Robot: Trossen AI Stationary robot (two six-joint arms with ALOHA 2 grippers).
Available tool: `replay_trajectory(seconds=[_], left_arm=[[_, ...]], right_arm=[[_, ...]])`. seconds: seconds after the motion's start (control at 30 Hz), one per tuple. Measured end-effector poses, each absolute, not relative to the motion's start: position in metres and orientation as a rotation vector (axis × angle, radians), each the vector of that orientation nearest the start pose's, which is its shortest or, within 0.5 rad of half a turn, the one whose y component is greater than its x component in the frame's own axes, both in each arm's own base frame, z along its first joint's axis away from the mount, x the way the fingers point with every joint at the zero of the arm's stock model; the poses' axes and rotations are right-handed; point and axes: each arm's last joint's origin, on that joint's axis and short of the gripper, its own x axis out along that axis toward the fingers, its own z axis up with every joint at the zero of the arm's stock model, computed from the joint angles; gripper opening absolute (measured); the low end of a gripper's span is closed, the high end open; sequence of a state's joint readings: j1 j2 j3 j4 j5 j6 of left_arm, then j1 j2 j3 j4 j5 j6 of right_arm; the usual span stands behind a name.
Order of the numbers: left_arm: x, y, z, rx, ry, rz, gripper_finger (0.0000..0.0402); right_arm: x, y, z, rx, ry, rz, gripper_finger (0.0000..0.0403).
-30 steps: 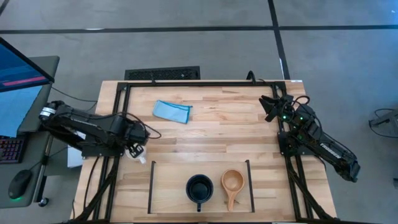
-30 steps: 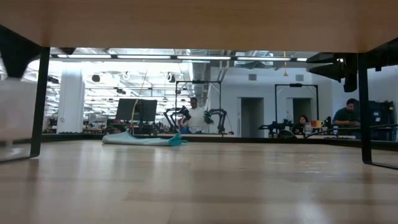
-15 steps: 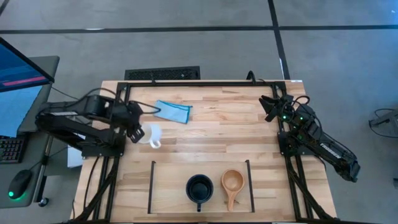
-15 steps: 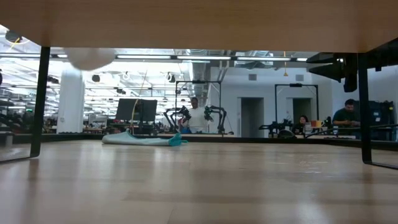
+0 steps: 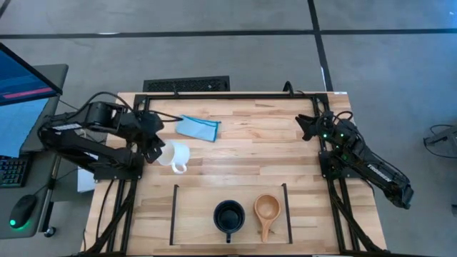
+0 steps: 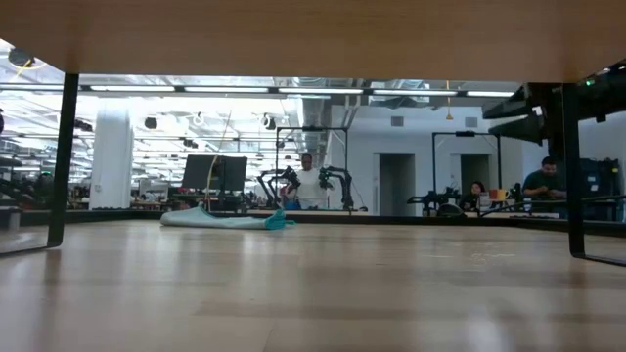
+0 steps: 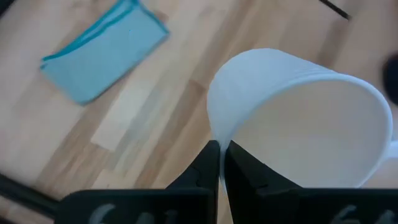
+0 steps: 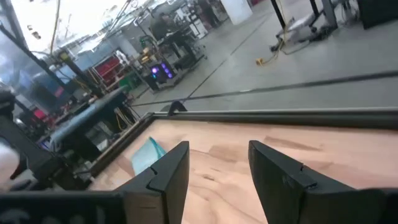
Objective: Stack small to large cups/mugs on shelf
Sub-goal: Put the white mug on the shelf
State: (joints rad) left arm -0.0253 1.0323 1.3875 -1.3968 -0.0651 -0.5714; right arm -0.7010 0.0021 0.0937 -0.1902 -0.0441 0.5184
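My left end effector [image 7: 219,163] pinches the rim of the glossy white ceramic mug [image 5: 176,155], held over the table's left side. I should carry it level to the empty left bay of the black-railed wooden shelf [image 5: 173,214], beside the dark navy mug [image 5: 228,215]; clearance there looks tight, probably. My right end effector [image 8: 219,163] waits open at the table's right edge.

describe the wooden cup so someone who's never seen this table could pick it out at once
Look at the near edge of the table, where a low black-railed shelf sits. Two cups stand inside it side by side: the wooden cup is the one nearer the right arm. Unlike the dark mug beside it, it is tan with a tapered handle.
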Motion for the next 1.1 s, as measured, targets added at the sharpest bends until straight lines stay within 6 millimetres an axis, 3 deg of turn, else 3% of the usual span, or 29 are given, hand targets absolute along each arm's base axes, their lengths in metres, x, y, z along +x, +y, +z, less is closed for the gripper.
replay_trajectory(seconds=[0.23,0.57,0.77,1.1], left_arm=[[0.166,-0.009,0.404,-0.356,1.094,0.146,0.0000],[0.212,-0.021,0.423,-0.338,1.194,0.073,0.0000],[0.235,-0.034,0.419,-0.408,1.249,0.015,0.0000],[0.253,-0.063,0.401,-0.444,1.353,0.029,0.0000]], right_arm=[[0.070,-0.058,0.181,0.553,-0.129,-0.652,0.0186],[0.070,-0.058,0.183,0.544,-0.148,-0.646,0.0186],[0.070,-0.058,0.183,0.543,-0.147,-0.646,0.0186],[0.070,-0.058,0.182,0.524,-0.136,-0.648,0.0186]])
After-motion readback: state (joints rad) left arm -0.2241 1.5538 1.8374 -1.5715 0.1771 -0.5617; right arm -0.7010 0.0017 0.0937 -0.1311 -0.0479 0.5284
